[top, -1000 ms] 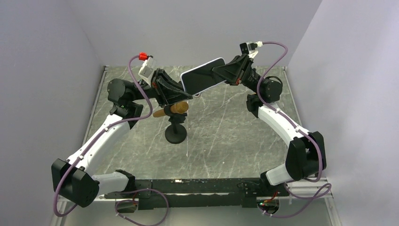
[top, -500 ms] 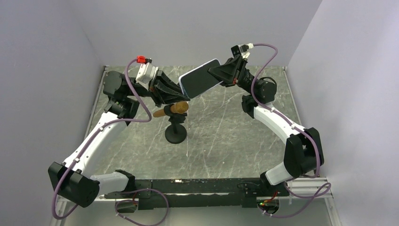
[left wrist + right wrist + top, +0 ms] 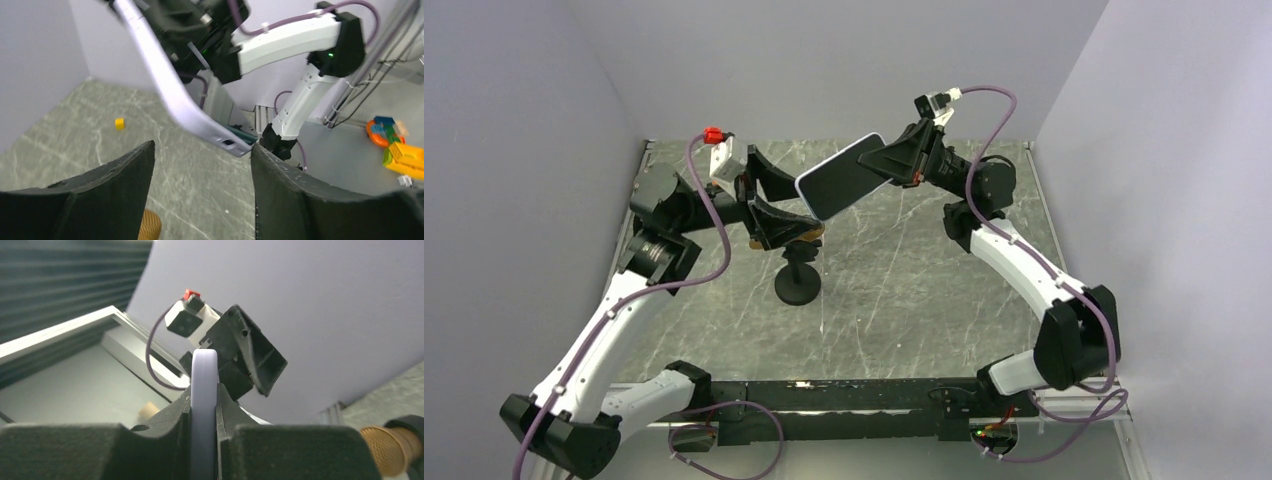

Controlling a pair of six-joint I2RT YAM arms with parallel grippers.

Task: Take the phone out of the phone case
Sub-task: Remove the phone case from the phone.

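The phone, dark screen up (image 3: pixel 839 180), sits in a lavender phone case (image 3: pixel 165 80) held in the air above the table's far middle. My right gripper (image 3: pixel 886 160) is shut on its upper right end; in the right wrist view the case's thin edge (image 3: pixel 204 385) is pinched between the two pads, with the right gripper (image 3: pixel 204 407) closed on it. My left gripper (image 3: pixel 802 205) stands open just left of the phone's lower end. In the left wrist view the case's bottom corner (image 3: pixel 235 144) hangs above the gap of the left gripper (image 3: pixel 202 150), close to the right finger.
A black stand (image 3: pixel 797 285) carrying a brown cylinder (image 3: pixel 792 231) rises from the marble table (image 3: pixel 904 300) right under the left gripper. A small yellow block (image 3: pixel 119 123) lies on the table farther off. Grey walls close in on three sides.
My left gripper has opened, let go of the phone's lower end and drawn back to the left. The right gripper has carried the phone slightly left.
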